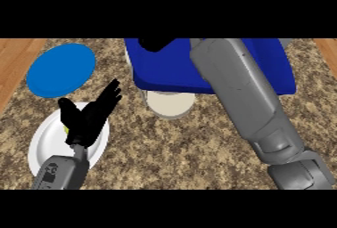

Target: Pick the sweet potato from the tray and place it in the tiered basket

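Head view shows no sweet potato, so its direction from either hand and its long axis cannot be told. It may sit hidden under the right hand [157, 43], a black patch at the far edge of the blue rectangular piece [171, 67]; whether that hand holds anything I cannot tell. The right forearm [244, 89] lies across that piece, so the right hand is the nearer. The left hand [89, 118] rests open, fingers straight, over the white plate [46, 138]. Counted on the bench [197, 147]: one blue rectangular piece, one cream round piece [170, 104] under its near edge, one blue plate [60, 70], one white plate.
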You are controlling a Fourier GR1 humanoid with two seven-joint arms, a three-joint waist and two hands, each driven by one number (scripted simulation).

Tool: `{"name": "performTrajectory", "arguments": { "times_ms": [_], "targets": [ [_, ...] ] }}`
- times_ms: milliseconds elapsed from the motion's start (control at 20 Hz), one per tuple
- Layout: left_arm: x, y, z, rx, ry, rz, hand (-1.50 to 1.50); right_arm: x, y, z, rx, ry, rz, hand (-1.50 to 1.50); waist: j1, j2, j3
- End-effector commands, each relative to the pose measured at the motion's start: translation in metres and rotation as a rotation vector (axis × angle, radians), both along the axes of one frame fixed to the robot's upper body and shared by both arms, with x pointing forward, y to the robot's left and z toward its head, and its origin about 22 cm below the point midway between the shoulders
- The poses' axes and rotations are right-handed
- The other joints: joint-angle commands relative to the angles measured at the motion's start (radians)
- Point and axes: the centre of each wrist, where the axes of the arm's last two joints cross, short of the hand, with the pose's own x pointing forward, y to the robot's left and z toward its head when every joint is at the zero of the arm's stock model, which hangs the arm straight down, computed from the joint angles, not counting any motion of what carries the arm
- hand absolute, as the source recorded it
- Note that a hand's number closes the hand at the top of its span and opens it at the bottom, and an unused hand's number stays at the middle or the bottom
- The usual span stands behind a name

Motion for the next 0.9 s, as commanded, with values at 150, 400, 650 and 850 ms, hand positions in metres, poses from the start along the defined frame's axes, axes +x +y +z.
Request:
{"name": "performTrajectory", "arguments": {
  "times_ms": [150, 400, 650, 850],
  "targets": [
    [0.014, -0.009, 0.005, 0.009, -0.014, -0.028, 0.0, 0.005, 0.022, -0.032, 0.175, 0.114, 0.112, -1.5, 0.03, 0.009, 0.0],
    [0.005, -0.019, -0.011, 0.01, -0.007, -0.043, 0.0, 0.001, 0.04, -0.028, 0.234, 0.044, 0.166, -1.5, 0.052, 0.01, -0.001],
    [0.008, -0.005, -0.001, -0.015, 0.004, -0.004, 0.0, 0.001, 0.045, -0.021, 0.341, -0.065, 0.08, -1.5, 0.023, 0.004, 0.0],
    [0.005, -0.001, 0.0, 0.0, -0.007, 0.007, 0.0, 0.003, 0.041, -0.017, 0.445, -0.05, -0.044, -1.5, -0.004, -0.003, 0.0]
  ]
}}
